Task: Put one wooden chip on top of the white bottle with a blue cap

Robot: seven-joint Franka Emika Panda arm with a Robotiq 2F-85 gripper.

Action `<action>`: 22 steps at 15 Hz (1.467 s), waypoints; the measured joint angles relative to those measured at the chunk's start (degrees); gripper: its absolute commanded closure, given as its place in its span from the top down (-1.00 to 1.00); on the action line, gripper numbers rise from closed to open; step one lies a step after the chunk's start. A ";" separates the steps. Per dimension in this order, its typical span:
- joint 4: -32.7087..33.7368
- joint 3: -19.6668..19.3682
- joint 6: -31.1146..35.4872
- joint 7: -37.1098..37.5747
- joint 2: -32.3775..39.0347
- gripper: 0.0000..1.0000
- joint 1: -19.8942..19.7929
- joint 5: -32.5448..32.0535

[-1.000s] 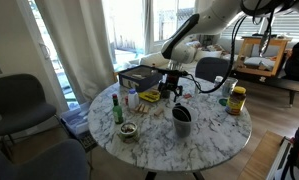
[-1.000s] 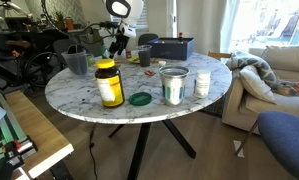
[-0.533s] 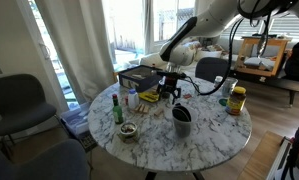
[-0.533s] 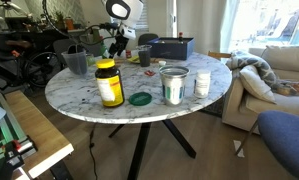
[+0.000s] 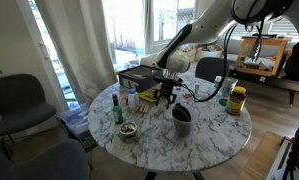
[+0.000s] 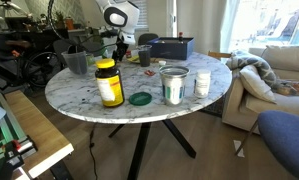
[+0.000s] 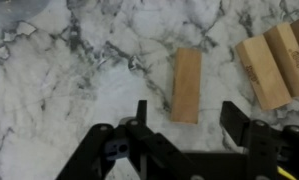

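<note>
Seen from the wrist, the hand (image 7: 186, 113) hangs wide open over the marble counter (image 7: 59, 80). One chip (image 7: 187, 85) lies flat just ahead, its near end between the jaws. Its long axis runs straight away from the hand, so closing jaws would likely meet its long sides. More chips (image 7: 272, 62) lie side by side at frame right.

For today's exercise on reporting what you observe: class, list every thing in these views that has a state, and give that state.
Chip: lying flat, ungripped.
End effector: open, empty, above that chip.
White bottle: upright, nothing on its cap.
Yellow jar: upright, lid on.
Green lid: lying flat, off any jar.
</note>
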 measured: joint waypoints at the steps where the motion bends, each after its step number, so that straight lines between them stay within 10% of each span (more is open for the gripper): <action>1: -0.01 0.14 0.19 -0.16 0.21 -0.02 0.07 0.00; 7: -0.30 0.76 0.97 -1.35 1.01 -0.93 0.54 0.00; 20: -1.71 1.01 -4.69 -3.38 -7.65 -0.86 0.19 0.13; 21: -1.98 0.95 -5.02 -3.36 -9.44 -0.43 0.04 0.82; 22: -2.02 0.86 -5.14 -3.32 -10.61 -0.43 0.02 0.91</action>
